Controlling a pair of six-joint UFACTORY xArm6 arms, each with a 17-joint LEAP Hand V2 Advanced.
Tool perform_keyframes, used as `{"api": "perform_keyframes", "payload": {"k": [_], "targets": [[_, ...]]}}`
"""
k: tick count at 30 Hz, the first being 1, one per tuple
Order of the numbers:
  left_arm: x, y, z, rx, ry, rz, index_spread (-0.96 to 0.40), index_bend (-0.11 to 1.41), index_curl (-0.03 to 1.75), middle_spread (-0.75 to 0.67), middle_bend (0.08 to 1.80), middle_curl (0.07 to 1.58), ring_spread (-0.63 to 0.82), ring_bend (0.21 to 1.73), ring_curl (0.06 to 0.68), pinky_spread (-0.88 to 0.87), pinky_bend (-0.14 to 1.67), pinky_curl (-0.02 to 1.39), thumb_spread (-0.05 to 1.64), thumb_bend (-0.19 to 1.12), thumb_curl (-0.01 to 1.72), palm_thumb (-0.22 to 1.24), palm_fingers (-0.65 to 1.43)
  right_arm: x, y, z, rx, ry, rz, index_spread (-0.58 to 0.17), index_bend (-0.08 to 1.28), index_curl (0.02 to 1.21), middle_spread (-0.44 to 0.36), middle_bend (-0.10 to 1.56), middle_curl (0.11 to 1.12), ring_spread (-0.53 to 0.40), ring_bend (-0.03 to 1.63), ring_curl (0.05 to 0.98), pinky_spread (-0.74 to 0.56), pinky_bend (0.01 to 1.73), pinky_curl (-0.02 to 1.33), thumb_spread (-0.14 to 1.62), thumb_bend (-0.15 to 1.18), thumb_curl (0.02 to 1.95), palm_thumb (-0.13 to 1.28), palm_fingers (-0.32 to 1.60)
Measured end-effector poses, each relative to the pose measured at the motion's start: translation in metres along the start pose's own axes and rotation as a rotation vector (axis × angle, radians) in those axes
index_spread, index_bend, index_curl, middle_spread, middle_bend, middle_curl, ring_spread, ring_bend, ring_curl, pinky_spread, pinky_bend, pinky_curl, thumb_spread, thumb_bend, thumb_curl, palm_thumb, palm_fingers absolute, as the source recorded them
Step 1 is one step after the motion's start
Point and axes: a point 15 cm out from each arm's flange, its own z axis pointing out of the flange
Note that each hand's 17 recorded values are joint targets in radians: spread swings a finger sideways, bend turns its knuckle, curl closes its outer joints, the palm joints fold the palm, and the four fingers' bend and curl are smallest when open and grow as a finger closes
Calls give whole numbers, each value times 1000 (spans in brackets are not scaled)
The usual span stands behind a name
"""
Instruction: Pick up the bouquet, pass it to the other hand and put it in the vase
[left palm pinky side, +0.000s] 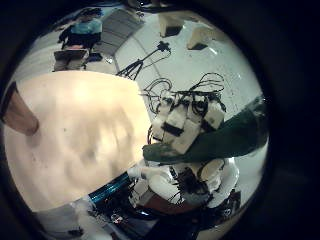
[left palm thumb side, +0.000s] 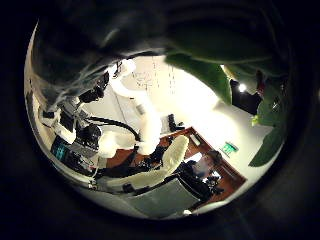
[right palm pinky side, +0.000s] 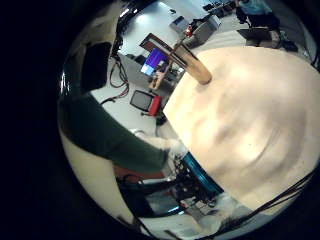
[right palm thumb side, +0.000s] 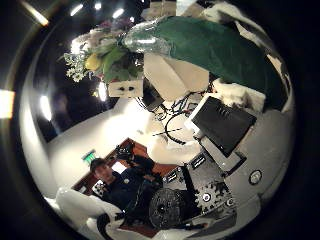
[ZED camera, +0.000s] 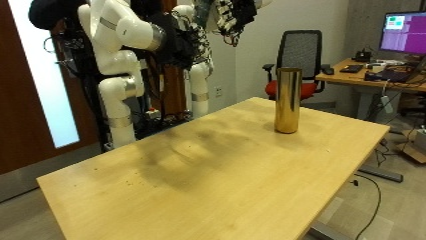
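The bouquet (right palm thumb side: 205, 45), pale flowers (right palm thumb side: 105, 55) in a dark green wrap, is held high above the table. My right hand (left palm pinky side: 185, 118) has its fingers curled round the wrap (left palm pinky side: 215, 138), seen from the left palm. The same wrap (right palm pinky side: 110, 130) runs close past the right palm, and green leaves (left palm thumb side: 215, 62) hang near the left palm. The tall brass vase (ZED camera: 286, 100) stands upright on the wooden table (ZED camera: 200, 170), far below both hands. In the outside view only part of a hand (ZED camera: 234, 12) shows at the top edge. How my left hand's fingers stand is not visible.
An office chair (ZED camera: 302, 55) and a desk with a monitor (ZED camera: 404, 32) stand behind the table's far end. The vase (right palm pinky side: 190, 62) sits near one table corner, with a wide bare tabletop (left palm pinky side: 75, 135) beside it.
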Motion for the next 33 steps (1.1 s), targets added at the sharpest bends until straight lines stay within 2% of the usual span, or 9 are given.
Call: {"api": "perform_keyframes", "payload": {"k": [8,10,13,16,21,25,26,29,33], "targets": [[2,-2,3,-6,21,-12,195,169,330,-172,771,501,189,713,116,247,230,268,760,-32,341,245,471,2,-2,0,5,4,2,-297,985,1079,-126,1364,755,-176,1449,628,-265,1081,1049,285,-18,976,1192,1134],[1,-3,3,-10,27,-21,152,159,328,-267,846,550,32,793,129,94,319,282,782,-31,341,284,557,5,-3,-1,10,13,2,-297,985,1079,-126,1364,755,-176,1449,628,-265,1081,1050,286,-18,974,1192,1134],[0,-3,6,-26,42,-37,127,149,322,-313,873,575,-68,841,142,-13,415,300,796,-29,341,309,599,6,-4,1,10,16,2,-297,985,1079,-126,1364,755,-176,1449,628,-266,1079,1052,287,-18,973,1192,1134],[2,-5,8,-36,69,-51,80,138,310,-373,896,612,-225,919,169,-272,636,343,820,-23,343,364,701,10,-5,2,9,18,6,-297,985,1079,-126,1364,755,-176,1448,629,-267,1078,1053,287,-18,972,1192,1134],[13,-9,8,-31,142,-64,-35,133,285,-460,960,699,-456,1090,261,-634,946,413,851,-12,348,477,860,16,-7,5,8,36,12,-297,985,1079,-126,1363,755,-176,1448,629,-268,1077,1056,288,-18,970,1192,1134],[19,-15,5,-1,193,-62,-122,140,256,-498,934,743,-493,1240,342,-705,1096,457,863,4,369,630,1021,26,-15,1,46,66,22,-298,986,1079,-126,1363,755,-177,1446,629,-267,1080,1057,315,-20,971,1185,1136],[21,-16,3,12,214,-60,-177,182,256,-515,925,773,-485,1321,390,-689,1178,493,859,57,395,779,1163,30,-16,0,57,73,28,-298,991,1081,-126,1359,754,-178,1441,629,-267,1090,1057,351,-31,966,1159,1140],[24,-24,-6,71,256,-55,-275,284,295,-530,934,826,-464,1363,434,-650,1228,524,827,68,432,915,1174,38,-13,2,72,68,62,-297,971,1075,-132,1323,751,-187,1425,623,-277,1121,1036,574,-23,925,1079,1119],[23,-24,-11,86,238,-48,-447,514,426,-550,981,910,-433,1414,486,-599,1206,543,533,51,569,1099,1106,51,-10,1,107,67,114,-302,895,1036,-143,1260,733,-203,1377,604,-300,1119,979,733,-41,830,978,1104]]}}
